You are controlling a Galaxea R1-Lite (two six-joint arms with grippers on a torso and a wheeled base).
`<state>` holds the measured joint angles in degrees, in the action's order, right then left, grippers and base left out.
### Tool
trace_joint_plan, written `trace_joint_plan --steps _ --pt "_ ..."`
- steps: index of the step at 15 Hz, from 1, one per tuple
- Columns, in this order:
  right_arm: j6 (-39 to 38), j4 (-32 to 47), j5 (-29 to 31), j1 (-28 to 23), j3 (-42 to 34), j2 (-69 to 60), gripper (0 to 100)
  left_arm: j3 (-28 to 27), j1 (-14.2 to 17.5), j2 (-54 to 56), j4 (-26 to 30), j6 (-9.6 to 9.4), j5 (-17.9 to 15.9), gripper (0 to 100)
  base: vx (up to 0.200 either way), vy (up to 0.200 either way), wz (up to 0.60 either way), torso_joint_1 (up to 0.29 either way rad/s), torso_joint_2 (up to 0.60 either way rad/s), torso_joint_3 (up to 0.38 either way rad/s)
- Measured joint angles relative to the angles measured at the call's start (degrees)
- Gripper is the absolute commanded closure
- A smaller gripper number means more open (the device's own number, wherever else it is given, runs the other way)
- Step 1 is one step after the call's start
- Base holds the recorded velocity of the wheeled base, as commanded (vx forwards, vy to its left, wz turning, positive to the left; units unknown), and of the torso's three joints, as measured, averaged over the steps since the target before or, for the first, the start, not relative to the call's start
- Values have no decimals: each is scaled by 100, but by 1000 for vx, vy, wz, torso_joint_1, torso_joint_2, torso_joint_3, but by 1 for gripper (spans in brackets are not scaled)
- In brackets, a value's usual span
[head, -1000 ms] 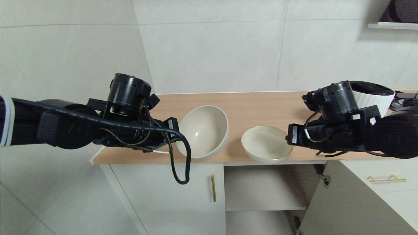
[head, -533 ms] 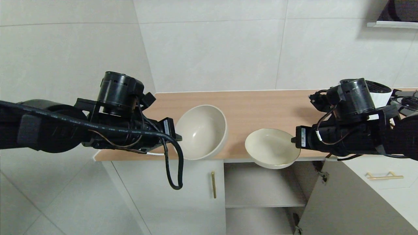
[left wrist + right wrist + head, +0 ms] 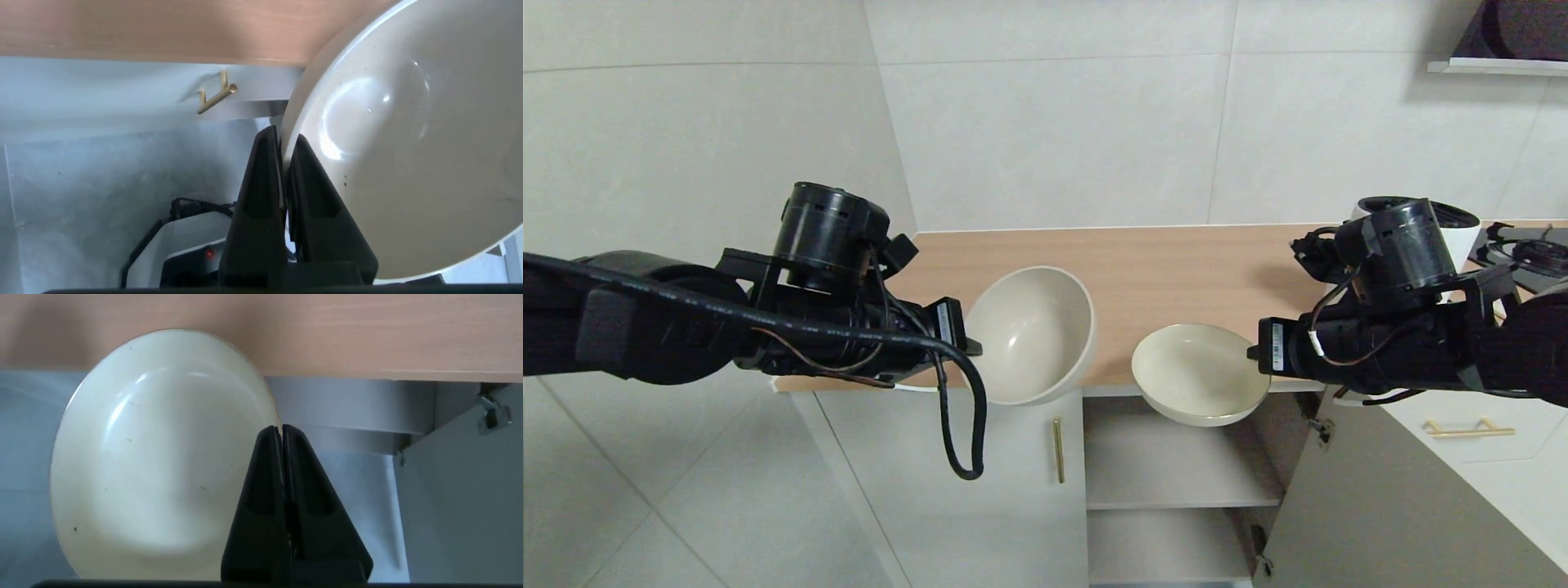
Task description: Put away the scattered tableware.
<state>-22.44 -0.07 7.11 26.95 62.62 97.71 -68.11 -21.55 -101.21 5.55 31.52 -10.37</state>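
My left gripper is shut on the rim of a deep cream bowl, held tilted over the front edge of the wooden counter. The left wrist view has the fingers pinching that bowl at its rim. My right gripper is shut on the rim of a shallow cream bowl, held in the air in front of the counter edge, above the open cabinet. Seen from the right wrist, the shallow bowl is clamped by the fingers.
Below the counter the cabinet door stands open to the right, showing two pale shelves. A shut door with a brass handle is to the left. A white ribbed container and a stove burner sit at the counter's far right.
Both bowls have moved a little toward the counter's front edge; the shallow bowl now hangs beyond the edge. The head camera has shifted, showing more of the cabinet.
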Motion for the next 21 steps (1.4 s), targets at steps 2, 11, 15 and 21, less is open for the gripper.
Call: trace_joint_plan --steps 2,11,15,21 --pt "41 -2 17 -6 2 45 100 0 4 -17 0 0 1 100 0 0 0 0 0 0" --pt "66 -26 13 -6 -41 185 100 -5 9 -48 -5 0 1 100 0 0 0 -137 325 181" --pt "63 -26 17 -6 -39 229 100 -11 11 -55 -7 6 1 100 0 0 0 -195 487 295" --pt "134 -26 20 -13 -39 271 100 -7 11 -102 -11 9 0 100 0 0 0 -170 466 293"
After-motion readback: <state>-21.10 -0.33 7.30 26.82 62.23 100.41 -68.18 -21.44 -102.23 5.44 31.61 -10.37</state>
